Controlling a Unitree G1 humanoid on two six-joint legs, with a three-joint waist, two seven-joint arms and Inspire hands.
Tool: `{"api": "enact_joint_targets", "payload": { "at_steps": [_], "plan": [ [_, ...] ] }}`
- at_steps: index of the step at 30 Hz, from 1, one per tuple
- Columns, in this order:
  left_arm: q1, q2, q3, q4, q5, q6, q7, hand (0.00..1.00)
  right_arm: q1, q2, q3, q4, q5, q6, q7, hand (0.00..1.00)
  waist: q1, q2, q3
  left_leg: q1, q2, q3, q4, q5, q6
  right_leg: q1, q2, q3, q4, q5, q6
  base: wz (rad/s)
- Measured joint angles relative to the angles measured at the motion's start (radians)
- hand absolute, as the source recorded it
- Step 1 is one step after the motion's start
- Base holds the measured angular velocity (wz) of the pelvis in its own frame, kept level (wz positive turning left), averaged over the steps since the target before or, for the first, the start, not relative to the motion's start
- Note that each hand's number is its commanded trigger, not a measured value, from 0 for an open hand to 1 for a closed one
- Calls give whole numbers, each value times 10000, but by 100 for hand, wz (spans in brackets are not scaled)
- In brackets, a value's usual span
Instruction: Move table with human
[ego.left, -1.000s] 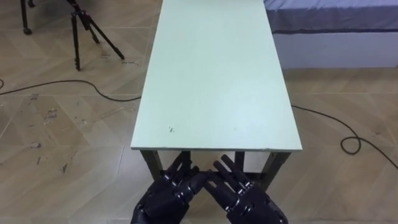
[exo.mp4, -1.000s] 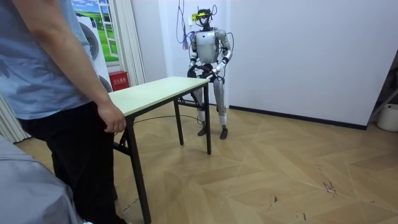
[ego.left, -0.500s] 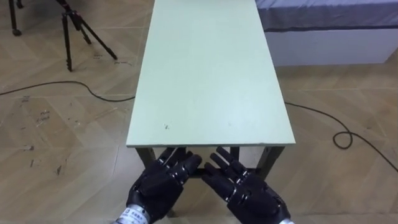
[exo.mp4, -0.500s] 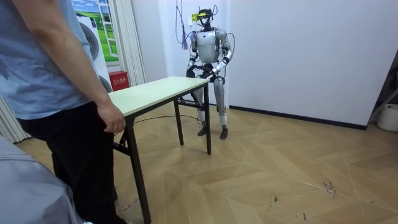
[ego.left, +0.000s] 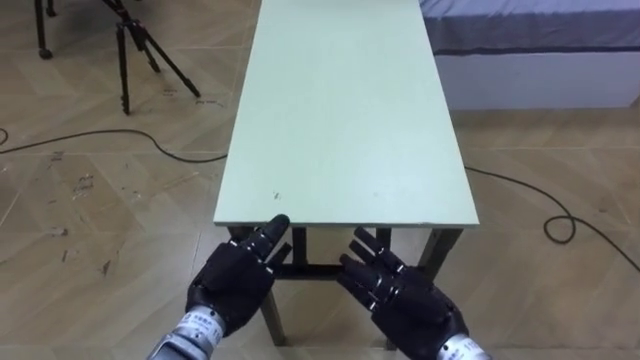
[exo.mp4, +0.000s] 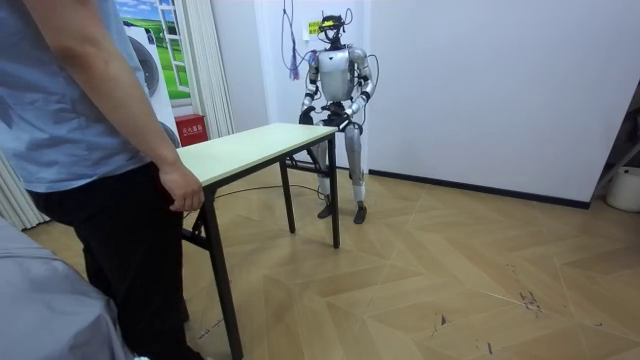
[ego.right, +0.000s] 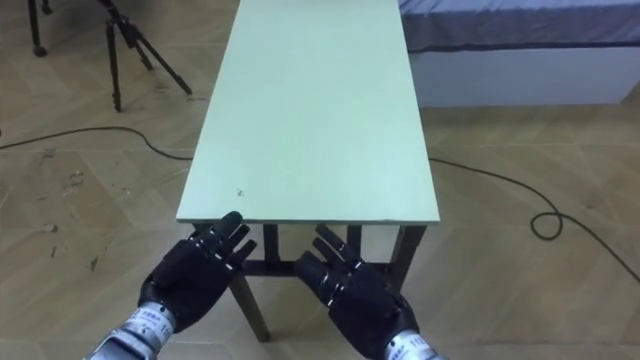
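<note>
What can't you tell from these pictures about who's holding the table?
Eye views: the table, far end cut off by the top edge.
Eye views: whether left hand and right hand touch its near edge, seen from above.
Room view: whether the person's hand grips; it covers the table corner.

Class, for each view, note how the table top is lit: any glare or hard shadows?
Left eye view: table top evenly lit, no glare, no shadow on it from the left hand or right hand. Room view: top equally even, only soft shadow on the floor beneath.
</note>
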Motion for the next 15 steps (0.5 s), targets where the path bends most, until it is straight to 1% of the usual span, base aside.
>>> {"api": "enact_joint_targets", "payload": {
  "at_steps": [4, 6, 8, 9, 11, 13, 15],
  "plan": [
    [-42, -80, 172, 295, -6, 173, 6, 0, -79, 19, -38, 72, -29, 29, -285, 0, 35, -2, -2, 1, 3, 2, 3, 1, 2, 4, -1, -3, 1, 0, 0, 0],
    [-226, -83, 199, 910, 0, 271, 13, 0, -264, 176, -316, 438, -90, 209, -510, 0, 48, -6, -3, -7, 2, -2, 4, 2, 2, 10, -2, -20, -1, -1, 2, 0],
    [-276, -107, 203, 1235, -2, 346, 115, 0, -315, 224, -446, 575, -90, 216, -758, 0, 78, -13, -8, -12, 2, -7, 4, 2, 2, 12, -4, -23, -7, -1, 1, 0],
    [-276, -117, 217, 1324, -60, 387, 211, 0, -319, 302, -654, 656, -88, 214, -857, 0, 83, -24, -15, -11, 2, -10, 6, 2, 2, 29, -6, -51, -12, -1, 1, 3],
    [-276, -123, 259, 1331, -160, 465, 338, 0, -405, 493, -1107, 860, -94, 179, -1019, 0, 78, -40, -28, -14, 2, -21, 29, 2, 2, 54, -6, -63, -11, -1, 1, 2],
    [-275, -127, 311, 1333, -159, 535, 472, 0, -520, 506, -1339, 1002, -78, 80, -1157, 0, 39, -38, -35, -7, 5, -14, 74, 1, 2, 101, -8, -65, -21, 4, 0, 0],
    [-275, -127, 333, 1334, -159, 592, 614, 0, -638, 622, -1613, 1378, -80, -47, -1298, 0, -21, -36, -55, 9, 16, -10, 97, 1, 1, 165, -8, -115, -46, 3, 1, 3]
  ]
}}
